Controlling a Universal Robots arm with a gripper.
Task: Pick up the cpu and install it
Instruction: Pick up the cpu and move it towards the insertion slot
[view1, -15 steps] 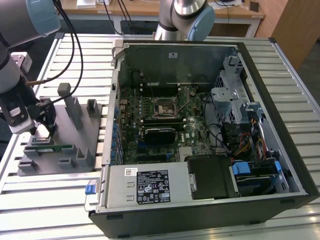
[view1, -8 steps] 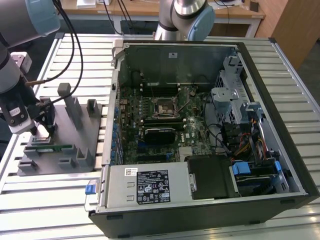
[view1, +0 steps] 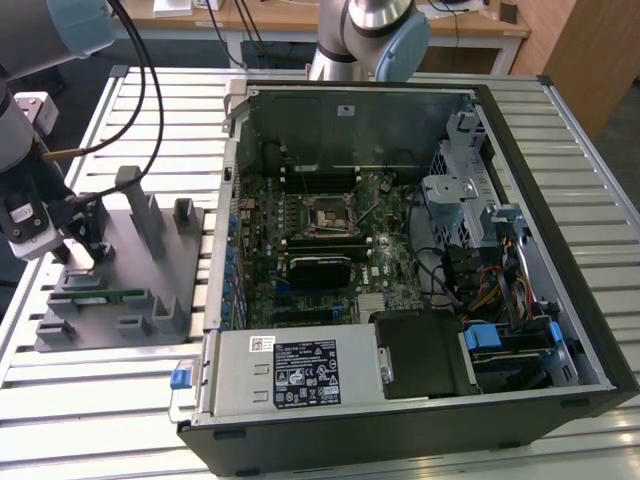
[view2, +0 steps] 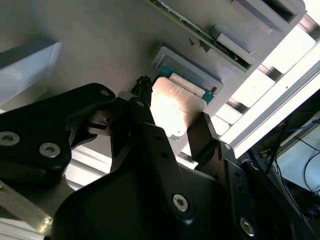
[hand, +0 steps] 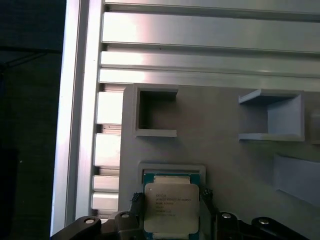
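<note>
The pick-up step is in hand: the gripper (hand: 171, 197) sits low at the gray fixture tray (view1: 150, 290) on the exterior view's left, jaws narrow and seemingly pinching the cpu (hand: 170, 210) in its nest; lifting calls for a level, straight rise clear of the nest walls

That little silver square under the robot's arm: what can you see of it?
The chip is a flat square with a pale, silvery metal top bearing small print and a thin green rim. It is level, face up, at a shallow pocket in the grey holder. The gripper straddles it; whether it touches is unclear.
</note>
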